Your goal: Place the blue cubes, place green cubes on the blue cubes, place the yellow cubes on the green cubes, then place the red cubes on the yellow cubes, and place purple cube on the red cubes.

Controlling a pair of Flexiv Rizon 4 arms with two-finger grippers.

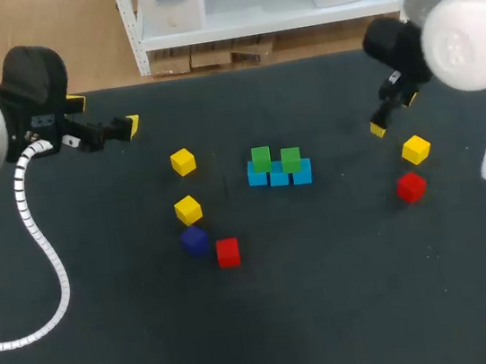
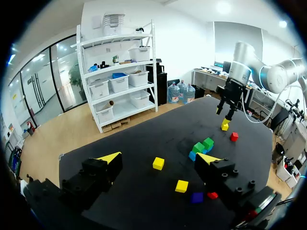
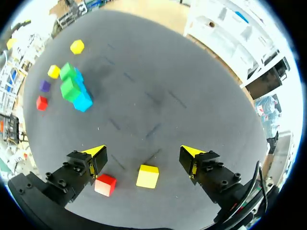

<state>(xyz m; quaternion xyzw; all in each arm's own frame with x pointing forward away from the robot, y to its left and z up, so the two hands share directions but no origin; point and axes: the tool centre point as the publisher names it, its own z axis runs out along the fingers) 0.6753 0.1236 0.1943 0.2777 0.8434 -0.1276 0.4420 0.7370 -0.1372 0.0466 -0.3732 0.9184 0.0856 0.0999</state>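
Three blue cubes (image 1: 279, 177) sit in a row in the middle of the head view with two green cubes (image 1: 260, 158) on top, so I judge the step in hand to be the yellow layer. The right gripper (image 1: 394, 114) hangs at the right of that frame, fingers spread and holding nothing. In its wrist view a yellow cube (image 3: 147, 176) lies on the table just ahead of it, between the lines of the two open fingers, and a red cube (image 3: 105, 185) stands near it on one finger's side without touching. To do the pick well, the gripper should come straight down, centred on the cube, with the pads meeting two flat opposite faces rather than the corners. The finger on the red cube's side should slip into the gap without nudging that cube. After that comes a straight lift, a carry over to the stack, and a square, gentle set-down on green, letting go only once the cube is seated, since a push could shift the small cubes below. The left gripper (image 1: 104, 114) rests at the upper left, spread open and empty. Two more yellow cubes (image 1: 183, 161), the purple cube (image 1: 194, 240) and a second red cube (image 1: 228, 252) lie left of centre, well apart from the stack. The table (image 1: 352, 311) is dark, matte and flat, and there is open space between the right-hand pair and the stack for the carry.
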